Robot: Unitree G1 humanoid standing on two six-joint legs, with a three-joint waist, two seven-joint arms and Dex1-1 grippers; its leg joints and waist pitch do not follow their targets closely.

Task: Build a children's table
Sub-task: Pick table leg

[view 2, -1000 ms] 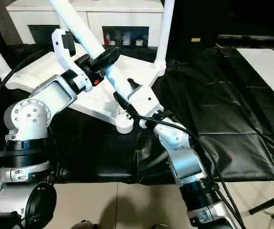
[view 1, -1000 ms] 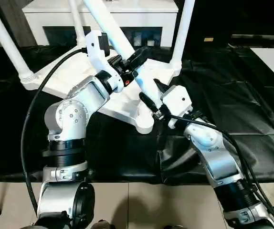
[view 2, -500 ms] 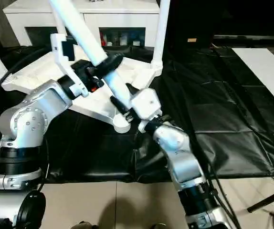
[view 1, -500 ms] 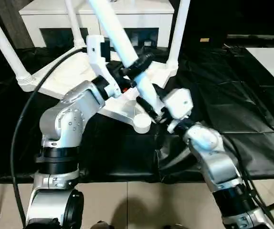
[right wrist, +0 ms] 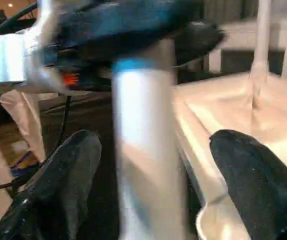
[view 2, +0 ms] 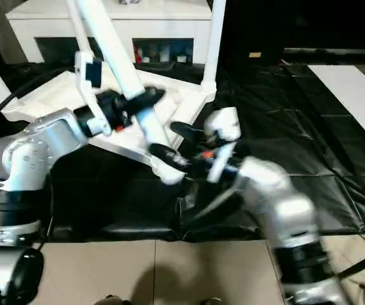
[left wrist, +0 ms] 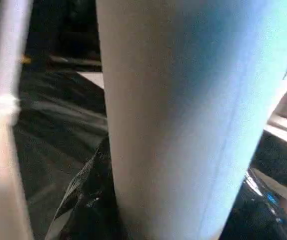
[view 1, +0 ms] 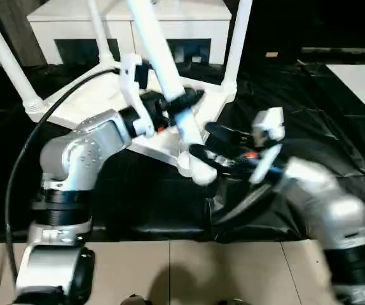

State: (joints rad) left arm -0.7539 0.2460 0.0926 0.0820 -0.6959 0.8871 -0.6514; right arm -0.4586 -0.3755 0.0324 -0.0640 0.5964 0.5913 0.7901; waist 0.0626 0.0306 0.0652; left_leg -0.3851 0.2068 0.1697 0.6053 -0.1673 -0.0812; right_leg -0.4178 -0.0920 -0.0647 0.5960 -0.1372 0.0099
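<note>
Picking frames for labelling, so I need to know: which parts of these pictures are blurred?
Eye views: the right gripper and its forearm smear; left gripper and cabinet stay crisp. Right wrist view: the leg and fingers are streaked. Left wrist view: leg soft, close up.

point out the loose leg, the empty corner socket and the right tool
loose leg (view 1: 163, 67), left eye view, on its tube above the left tool's grip
corner socket (view 1: 184, 163), left eye view, on its round rim
right tool (view 1: 213, 141), left eye view, midway between its spread black fingertips

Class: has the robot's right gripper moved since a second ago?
Yes. The right gripper has let go of the leg and opened, its fingers still around it by the tabletop's near corner socket.
</note>
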